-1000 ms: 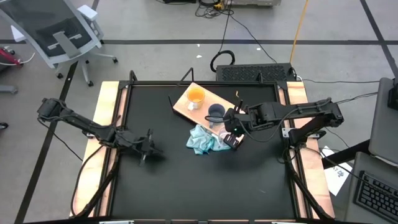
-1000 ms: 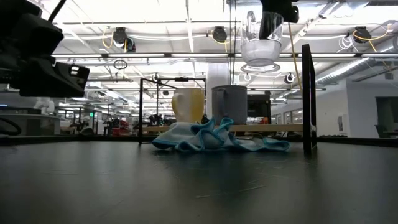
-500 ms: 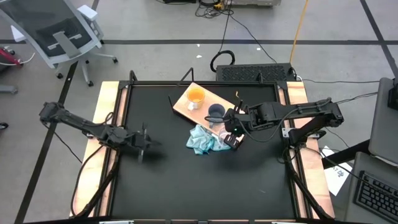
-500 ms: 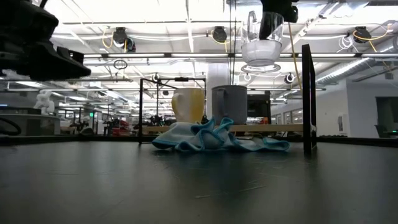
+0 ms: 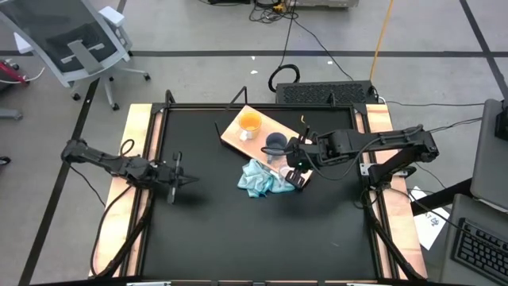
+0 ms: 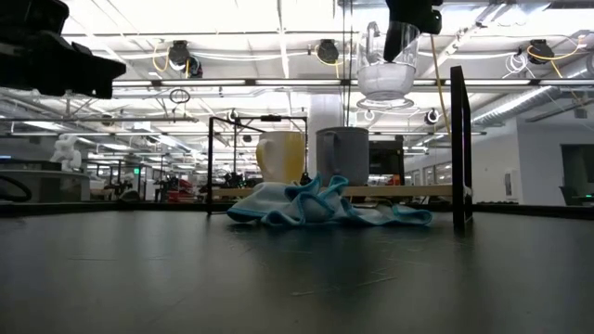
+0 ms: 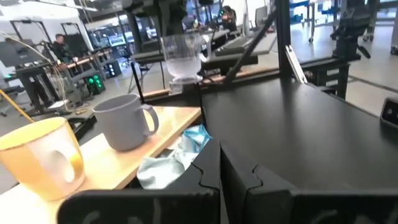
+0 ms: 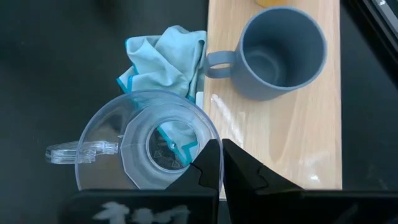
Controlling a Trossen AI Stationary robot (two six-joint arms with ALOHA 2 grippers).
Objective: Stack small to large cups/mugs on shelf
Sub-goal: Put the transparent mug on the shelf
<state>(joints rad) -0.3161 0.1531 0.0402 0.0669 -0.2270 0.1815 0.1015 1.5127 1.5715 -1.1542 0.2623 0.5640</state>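
Note:
The orange mug (image 5: 249,123) and the grey-blue mug (image 5: 275,143) stand upright on the light-wood shelf (image 5: 232,137), which lies flat at the table's far middle. My right gripper (image 8: 222,149) is shut on the clear cup (image 8: 146,149), held high in the air (image 6: 388,65) over the shelf's near edge and the blue cloth (image 5: 260,178). My left gripper (image 7: 221,171) is shut, holds nothing and hovers near the table's left edge (image 5: 176,170), pointing toward the shelf. My right gripper pinches the clear cup's rim (image 8: 213,138) on the side opposite its handle (image 8: 78,150), one finger inside the cup and one outside. The fingers come from above, pointing down. The cup hangs upright and lifted clear, its base well above the mugs (image 6: 385,93).
The crumpled light blue cloth (image 8: 165,62) lies on the black table against the shelf's near edge (image 6: 316,204). A dark upright bar (image 6: 458,139) stands to the right of the mugs in the low view. Bare black table surface (image 5: 238,230) stretches to the near edge.
My left gripper has drawn back toward the table's left and far edges, risen and turned to point more toward the table's right; it has stayed shut. The clear cup has stayed held high in my right gripper.

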